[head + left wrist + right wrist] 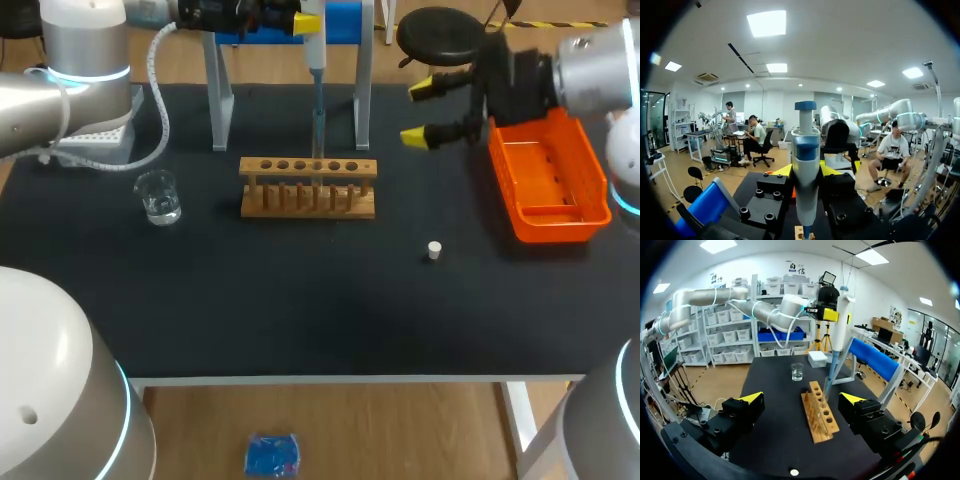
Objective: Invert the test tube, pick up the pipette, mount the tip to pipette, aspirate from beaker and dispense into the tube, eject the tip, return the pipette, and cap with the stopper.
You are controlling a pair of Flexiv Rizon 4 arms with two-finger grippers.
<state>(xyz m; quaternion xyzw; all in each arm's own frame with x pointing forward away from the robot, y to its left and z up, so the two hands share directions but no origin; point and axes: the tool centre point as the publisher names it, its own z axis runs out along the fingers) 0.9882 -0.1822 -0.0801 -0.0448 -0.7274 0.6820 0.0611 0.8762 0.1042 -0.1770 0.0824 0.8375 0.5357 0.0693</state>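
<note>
Currently the left gripper (805, 172) is clamped on the pipette (316, 60), tip (319, 125) down at the rack (308, 187); dispensing is judged underway. The right gripper (420, 112) is held open. Tip ejection, pipette return and the stopper (434, 250) are left.

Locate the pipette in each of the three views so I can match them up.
Head view: pipette hangs upright from the left pincer, tip over the wooden rack.
Left wrist view: pipette stands between that pincer's own fingers.
Right wrist view: pipette above the rack, ahead of the right pincer.
Shared landmark: the blue stand, in all three.
</note>
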